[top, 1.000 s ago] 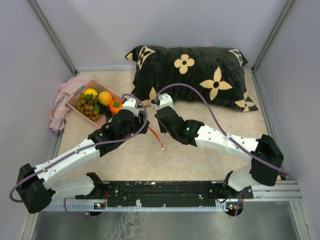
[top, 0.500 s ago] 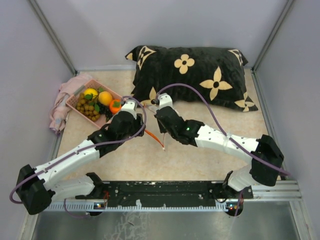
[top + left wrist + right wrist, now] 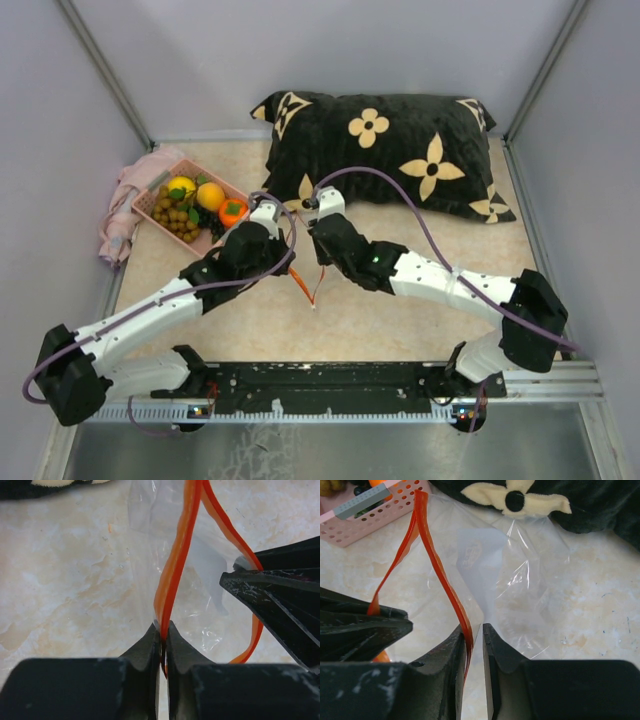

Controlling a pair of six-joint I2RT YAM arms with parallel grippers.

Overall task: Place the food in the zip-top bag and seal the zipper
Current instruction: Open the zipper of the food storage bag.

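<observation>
My left hand pinched the zipper of the zip-top bag; my right hand stood slightly parted, the zipper between its fingers.

Red-orange on the zipper, vivid, in two strips. Clear, colourless on the bag, only white glints along its creases. Beige beneath, marbled cream and tan, on the table. Black on the pillow, scattered with cream four-petal flowers and pointed stars. Pink on the basket, dotted with holes. Inside, a yellow ball, an orange ball, a redder ball capped green, a tan-brown cluster. Pale pink on the cloth. White with black joints on the left arm and right arm. Purple on the cable. Black, flecked white, on left gripper and right gripper. Grey-lilac on the walls.
</observation>
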